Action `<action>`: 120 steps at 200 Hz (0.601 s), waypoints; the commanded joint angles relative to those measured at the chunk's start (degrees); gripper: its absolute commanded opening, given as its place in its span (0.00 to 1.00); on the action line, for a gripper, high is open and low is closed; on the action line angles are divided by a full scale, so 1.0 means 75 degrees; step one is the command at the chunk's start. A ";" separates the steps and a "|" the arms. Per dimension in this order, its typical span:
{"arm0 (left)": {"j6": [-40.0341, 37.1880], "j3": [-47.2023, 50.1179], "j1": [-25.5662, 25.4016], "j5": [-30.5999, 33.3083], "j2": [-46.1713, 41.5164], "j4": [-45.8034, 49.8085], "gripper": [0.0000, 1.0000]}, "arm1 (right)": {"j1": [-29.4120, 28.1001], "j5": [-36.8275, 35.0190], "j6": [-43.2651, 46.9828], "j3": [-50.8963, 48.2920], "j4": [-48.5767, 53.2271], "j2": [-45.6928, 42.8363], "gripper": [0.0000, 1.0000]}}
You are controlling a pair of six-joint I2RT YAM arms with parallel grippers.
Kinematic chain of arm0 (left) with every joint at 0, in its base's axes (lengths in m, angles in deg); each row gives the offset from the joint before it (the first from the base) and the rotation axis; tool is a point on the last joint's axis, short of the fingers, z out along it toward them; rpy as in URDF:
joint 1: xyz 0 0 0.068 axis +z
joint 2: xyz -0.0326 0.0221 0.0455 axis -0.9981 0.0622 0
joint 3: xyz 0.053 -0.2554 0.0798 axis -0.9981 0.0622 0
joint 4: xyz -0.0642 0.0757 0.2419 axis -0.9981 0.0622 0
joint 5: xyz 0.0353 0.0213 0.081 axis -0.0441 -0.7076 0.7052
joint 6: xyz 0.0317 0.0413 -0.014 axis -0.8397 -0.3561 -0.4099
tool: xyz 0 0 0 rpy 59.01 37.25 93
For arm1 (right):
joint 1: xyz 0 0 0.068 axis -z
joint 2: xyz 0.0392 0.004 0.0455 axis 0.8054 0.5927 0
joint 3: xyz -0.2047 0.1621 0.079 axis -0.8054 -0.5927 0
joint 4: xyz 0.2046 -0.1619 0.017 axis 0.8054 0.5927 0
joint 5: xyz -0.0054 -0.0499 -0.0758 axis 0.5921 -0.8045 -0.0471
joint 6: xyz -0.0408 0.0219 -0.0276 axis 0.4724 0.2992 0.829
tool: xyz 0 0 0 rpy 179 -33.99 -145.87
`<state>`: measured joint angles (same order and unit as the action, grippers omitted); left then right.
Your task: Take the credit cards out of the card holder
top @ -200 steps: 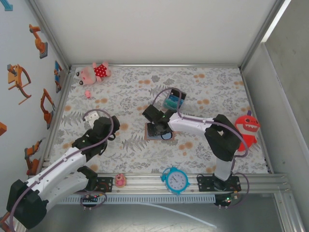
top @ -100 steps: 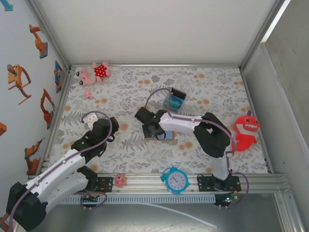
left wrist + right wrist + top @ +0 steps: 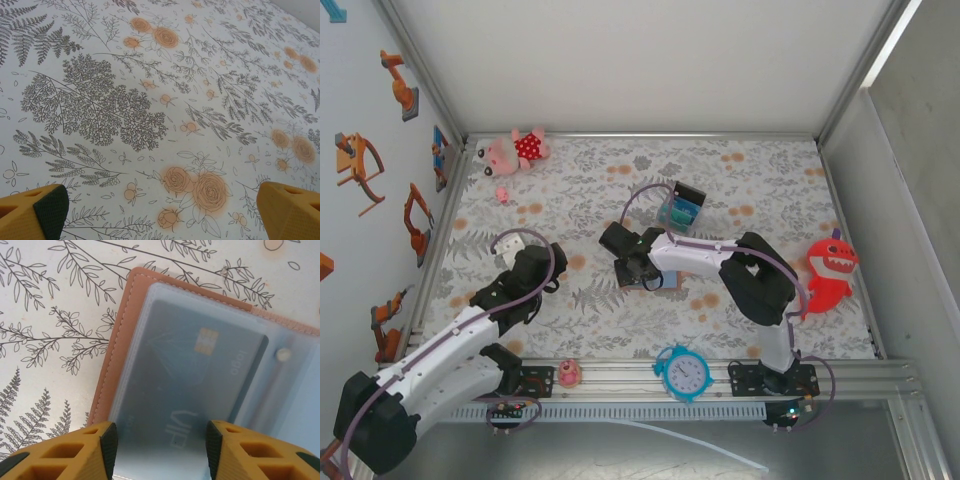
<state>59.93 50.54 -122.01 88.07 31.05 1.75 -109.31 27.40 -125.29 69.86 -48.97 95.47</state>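
- Hovering low over the open card holder (image 3: 116, 345), your right gripper (image 3: 157, 445) has its yellow fingers parted, with the clear pocket showing between them and nothing clamped.
- The holder lies flat on the floral cloth (image 3: 750, 310), a little left of the table's middle. In the top view it sits mostly under the gripper, with a tan corner (image 3: 660, 284) peeking out on the near right.
- In the right wrist view, its stitched tan edge runs steeply from the upper middle to the lower left, slightly tilted. The pockets spread away to the right, past a small snap stud (image 3: 283, 354).
- The card (image 3: 200, 375) sits inside the pocket with its chip toward the top, and its print runs up and down the frame, so its long side points toward your fingers.
- You have bare cloth to the holder's left, between the two arms, and more on the near right.
- The black box (image 3: 681, 204) of blue cards stands near, just behind the holder.
- The red monster toy (image 3: 829, 270) keeps to the right edge, the plush pig (image 3: 516, 150) to the far left corner, and the clock (image 3: 683, 372) to the near rail (image 3: 620, 376).
- Your left gripper (image 3: 160, 212) hangs with its jaws spread wide over plain cloth, well apart from the holder.
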 commanded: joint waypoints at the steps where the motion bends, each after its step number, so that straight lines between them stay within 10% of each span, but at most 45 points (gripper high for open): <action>1: 0.0026 -0.0082 0.0036 0.0000 0.0048 0.0077 0.97 | -0.0044 0.0028 0.0094 -0.0022 -0.0006 0.0018 0.51; 120: -0.0107 -0.0289 0.0044 -0.0091 0.0151 0.0137 0.97 | -0.0004 0.0080 0.0093 -0.0520 0.0025 0.0254 0.50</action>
<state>59.89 50.46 -121.96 87.83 31.80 1.78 -109.31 28.04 -124.43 68.98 -50.46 95.71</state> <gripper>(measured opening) 0.969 0.522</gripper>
